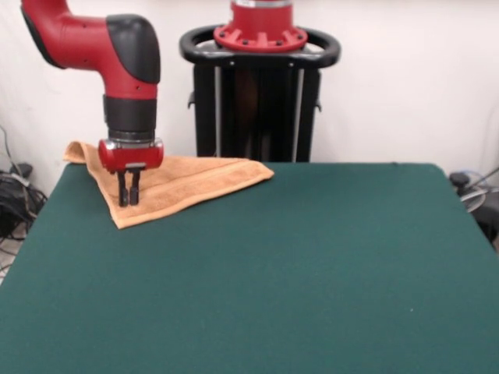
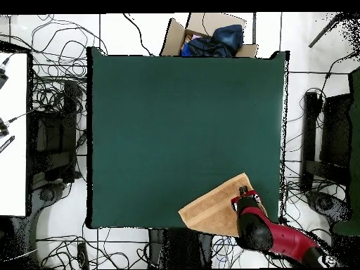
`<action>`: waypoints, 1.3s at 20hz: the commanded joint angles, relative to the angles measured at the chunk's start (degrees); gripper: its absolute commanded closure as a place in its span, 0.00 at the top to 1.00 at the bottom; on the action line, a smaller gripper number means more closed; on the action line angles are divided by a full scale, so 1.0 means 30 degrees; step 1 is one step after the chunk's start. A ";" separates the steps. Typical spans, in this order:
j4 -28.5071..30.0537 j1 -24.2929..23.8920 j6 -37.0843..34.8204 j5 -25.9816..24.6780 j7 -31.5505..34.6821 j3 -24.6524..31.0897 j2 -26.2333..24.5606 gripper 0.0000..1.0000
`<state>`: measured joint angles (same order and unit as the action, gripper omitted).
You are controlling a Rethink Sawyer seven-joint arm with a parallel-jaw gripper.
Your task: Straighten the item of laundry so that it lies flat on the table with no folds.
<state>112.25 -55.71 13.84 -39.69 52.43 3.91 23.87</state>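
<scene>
Towel lying askew; one side hanging over table far edge.

No readable text, label, brand, number or sign in either view.

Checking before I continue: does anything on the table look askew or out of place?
Yes. The towel lies askew at the table's far corner by the pedestal, and one side hangs past the edge. The gripper is down on it.
</scene>
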 commanded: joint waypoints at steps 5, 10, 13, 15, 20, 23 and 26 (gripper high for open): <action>-0.2038 -0.0301 -0.5241 0.0068 0.1554 0.2027 -0.1890 0.00; -0.2057 -0.0459 -0.6298 0.0044 0.1056 0.2313 -0.1792 0.00; -0.2094 -0.0279 -0.6297 -0.0011 0.1233 0.2179 -0.1775 0.00; -0.2108 -0.0189 -0.6265 -0.0072 0.1326 0.2108 -0.1760 0.00; -0.2086 -0.0254 -0.6219 -0.0221 0.1411 0.2197 -0.1755 1.00; -0.2057 -0.0192 -0.6276 -0.0240 0.1463 0.2189 -0.1625 1.00; -0.2035 -0.0159 -0.6243 -0.0278 0.1485 0.2183 -0.1554 1.00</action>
<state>110.42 -57.51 6.67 -39.69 52.44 7.07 25.65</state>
